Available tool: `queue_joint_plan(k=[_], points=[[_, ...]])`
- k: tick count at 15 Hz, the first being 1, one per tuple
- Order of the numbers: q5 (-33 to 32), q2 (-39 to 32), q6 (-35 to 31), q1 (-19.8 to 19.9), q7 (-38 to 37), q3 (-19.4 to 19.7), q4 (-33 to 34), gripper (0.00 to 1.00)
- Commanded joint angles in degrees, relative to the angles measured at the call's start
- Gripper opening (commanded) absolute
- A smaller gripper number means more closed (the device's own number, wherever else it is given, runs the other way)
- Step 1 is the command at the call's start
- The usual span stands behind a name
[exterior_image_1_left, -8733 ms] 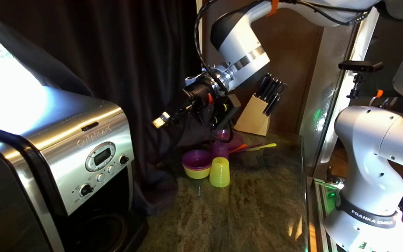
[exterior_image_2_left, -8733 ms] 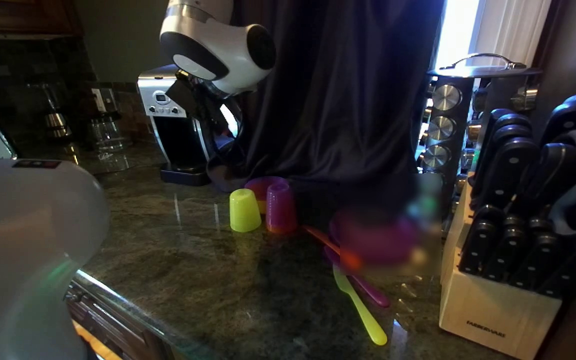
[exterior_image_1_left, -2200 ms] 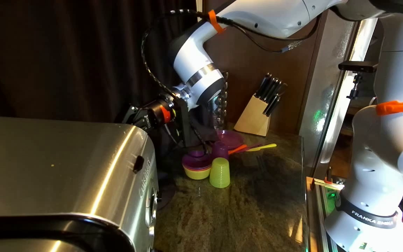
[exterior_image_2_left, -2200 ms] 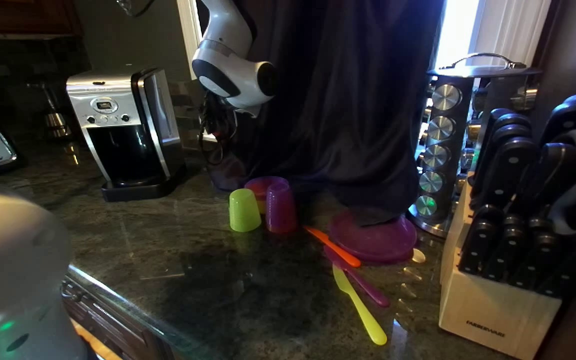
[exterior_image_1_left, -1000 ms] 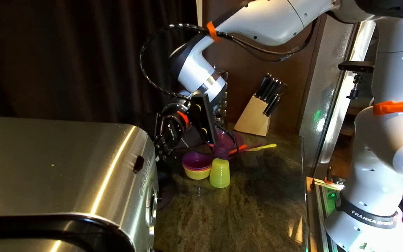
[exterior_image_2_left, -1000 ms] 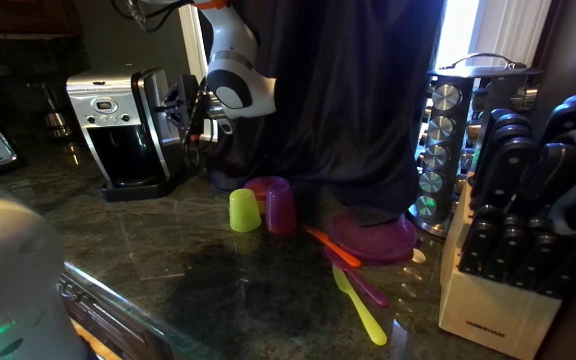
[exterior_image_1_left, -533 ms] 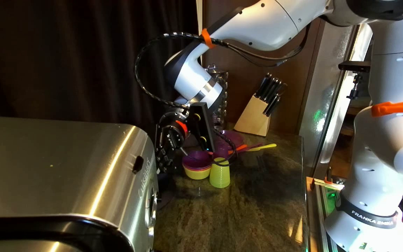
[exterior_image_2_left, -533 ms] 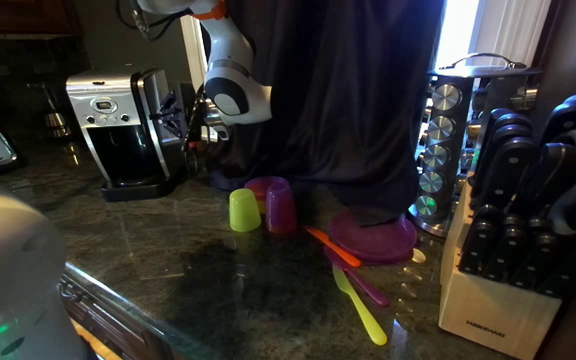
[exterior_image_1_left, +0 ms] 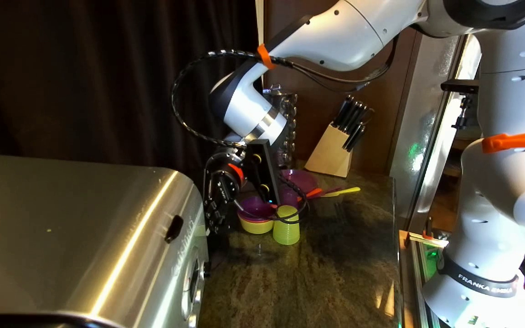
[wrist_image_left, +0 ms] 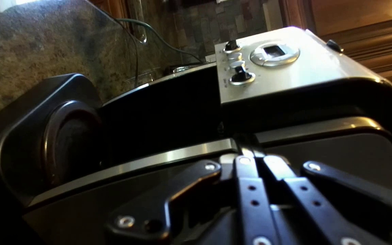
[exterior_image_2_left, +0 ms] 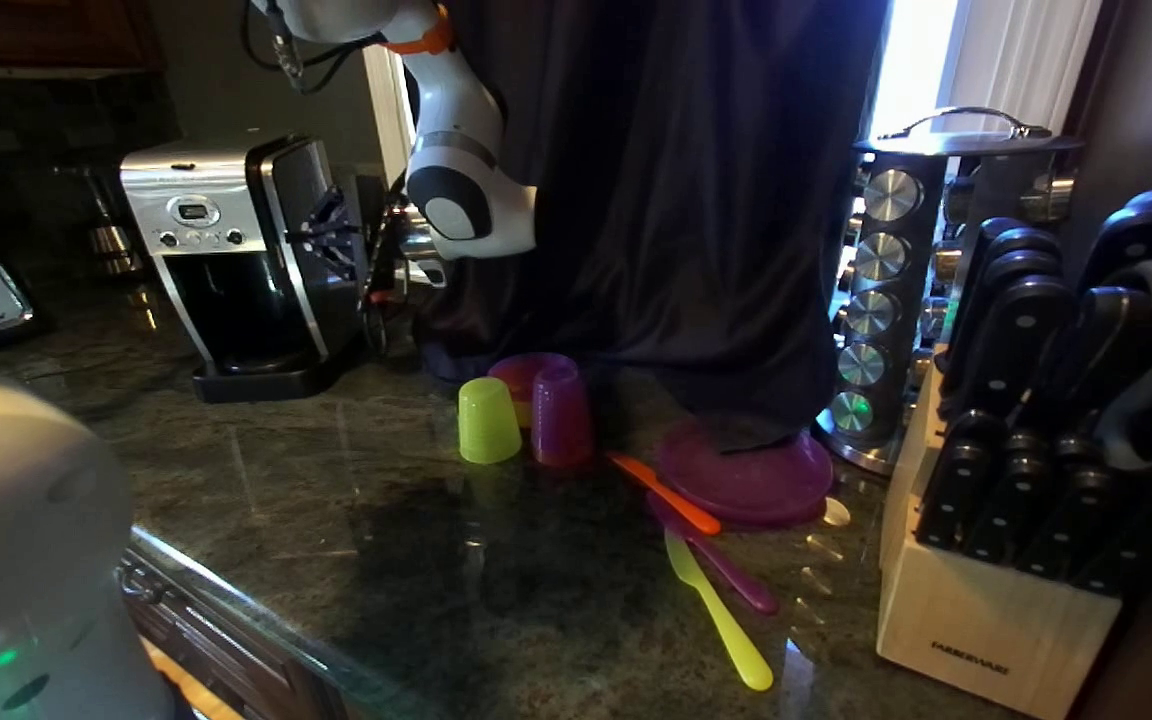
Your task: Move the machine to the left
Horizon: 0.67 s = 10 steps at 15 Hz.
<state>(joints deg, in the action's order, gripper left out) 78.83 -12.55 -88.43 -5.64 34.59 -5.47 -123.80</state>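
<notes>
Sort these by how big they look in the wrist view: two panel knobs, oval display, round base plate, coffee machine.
1. Coffee machine
2. Round base plate
3. Oval display
4. Upper knob and lower knob, unranked: the lower looks bigger but may be nearer.

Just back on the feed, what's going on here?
The robot arm has its gripper shut and up against the coffee maker's side, near the front edge, apparently pushing rather than grasping. In both exterior views the coffee maker has shifted slightly over the last half second, seemingly to the left. It stands upright on the counter. The green cup and purple cup stand apart from it.
</notes>
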Motion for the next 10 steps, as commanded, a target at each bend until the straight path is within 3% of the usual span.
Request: queue_joint_plan(k=[1,10], points=[[0.90,-2.13,1.23,-2.20,1.33,-1.91,0.20,0.00],[6.27,-4.38,0.55,-5.91,5.18,-5.06,0.60,0.00]])
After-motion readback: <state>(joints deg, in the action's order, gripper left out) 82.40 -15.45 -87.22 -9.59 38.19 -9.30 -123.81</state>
